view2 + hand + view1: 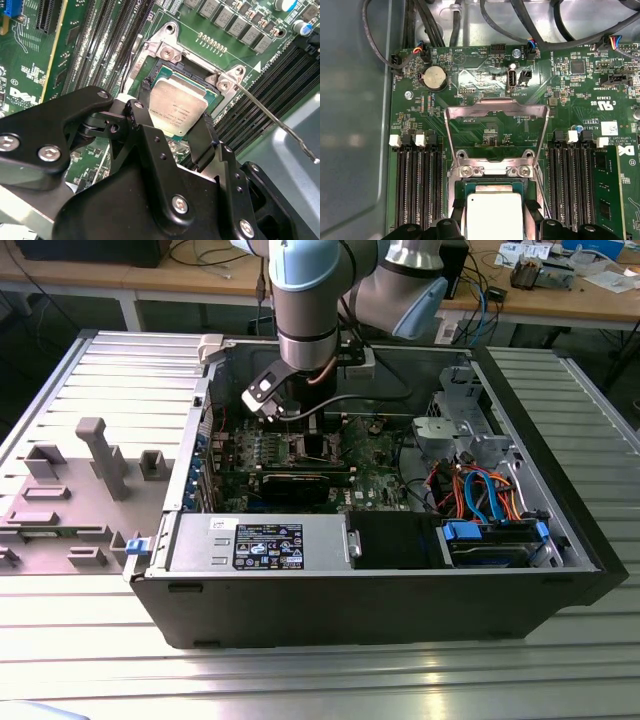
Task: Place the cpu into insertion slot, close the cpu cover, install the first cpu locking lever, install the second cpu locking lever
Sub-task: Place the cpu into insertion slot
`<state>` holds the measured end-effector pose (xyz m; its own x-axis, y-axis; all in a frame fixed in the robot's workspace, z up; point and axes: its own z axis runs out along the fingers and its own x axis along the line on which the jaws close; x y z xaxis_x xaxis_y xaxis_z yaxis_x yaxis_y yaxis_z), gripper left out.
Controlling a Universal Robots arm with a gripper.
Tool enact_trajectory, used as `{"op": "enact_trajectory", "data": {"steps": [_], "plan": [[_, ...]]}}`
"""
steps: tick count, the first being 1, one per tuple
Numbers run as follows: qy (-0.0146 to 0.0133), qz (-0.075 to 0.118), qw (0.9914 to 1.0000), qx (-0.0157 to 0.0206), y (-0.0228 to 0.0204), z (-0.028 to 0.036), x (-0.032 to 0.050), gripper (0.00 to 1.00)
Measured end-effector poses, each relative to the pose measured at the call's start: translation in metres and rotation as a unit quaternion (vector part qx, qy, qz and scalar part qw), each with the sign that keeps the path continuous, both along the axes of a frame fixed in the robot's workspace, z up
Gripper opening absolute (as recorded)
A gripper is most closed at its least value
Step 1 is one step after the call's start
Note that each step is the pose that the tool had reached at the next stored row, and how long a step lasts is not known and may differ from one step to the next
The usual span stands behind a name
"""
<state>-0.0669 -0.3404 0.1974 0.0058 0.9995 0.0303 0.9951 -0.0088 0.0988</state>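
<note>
1. Cpu, the small flat square chip with a dull silver-grey metal top [177,102], sits pinched between the two black fingers [206,136] of my tool [494,212], with one finger on each of two opposite edges.
2. I see the chip directly over the insertion slot, a square socket with a dark contact field and silvery metal rim [172,67]. I cannot tell whether it is fully seated.
3. The cpu cover, a thin silvery metal frame with a large window [495,107], stands swung up from the socket's far edge.
4. A thin bare-metal locking lever [275,122] juts out free from one socket corner, beside the long black memory slots [265,85].
5. In the exterior view, my pale blue-and-grey arm [305,300] reaches down into the open black computer case [400,610]. The case lies on the ribbed metal table [300,680], and the tool is above the green motherboard [375,465].
</note>
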Motion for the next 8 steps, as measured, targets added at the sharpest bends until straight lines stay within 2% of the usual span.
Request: {"op": "enact_trajectory", "data": {"steps": [6, 7, 8], "plan": [[-0.0003, 0.0, 1.0, 0.0005, 0.0002, -0.0005, 0.0001, 0.56], [-0.0003, 0.0, 1.0, 0.0004, 0.0001, -0.0005, 0.0001, 0.62], [-0.0002, 0.0, 1.0, 0.0003, 0.0001, -0.0003, 0.0001, 0.62]]}}
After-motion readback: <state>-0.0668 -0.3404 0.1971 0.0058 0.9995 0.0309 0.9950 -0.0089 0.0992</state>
